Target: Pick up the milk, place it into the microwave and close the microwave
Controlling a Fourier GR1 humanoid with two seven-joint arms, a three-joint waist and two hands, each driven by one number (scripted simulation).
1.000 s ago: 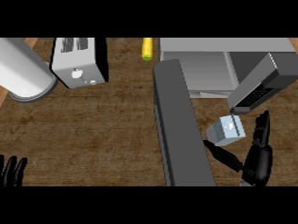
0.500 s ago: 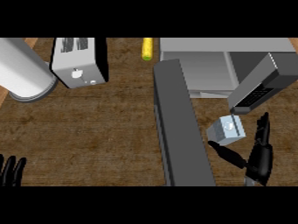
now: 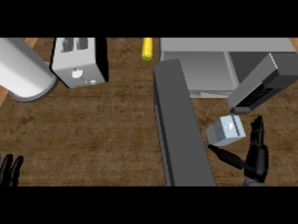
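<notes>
At the counter's right: the milk (image 3: 228, 131) is sitting on the counter (image 3: 106, 127) below the open microwave (image 3: 206, 65).
Right hand (image 3: 254, 151): fingers and thumb are spreading around the carton, not closing.
Left hand (image 3: 1, 169): resting open, lower left.
Risk: carton is possibly tipping if nudged; the door (image 3: 180, 127) is crowding the lift.

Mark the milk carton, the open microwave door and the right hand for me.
milk carton (image 3: 227, 132): head view, on its top face.
microwave door (image 3: 180, 127): head view, middle of the door's long upper edge.
right hand (image 3: 257, 154): head view, on the palm beside the carton.
</notes>
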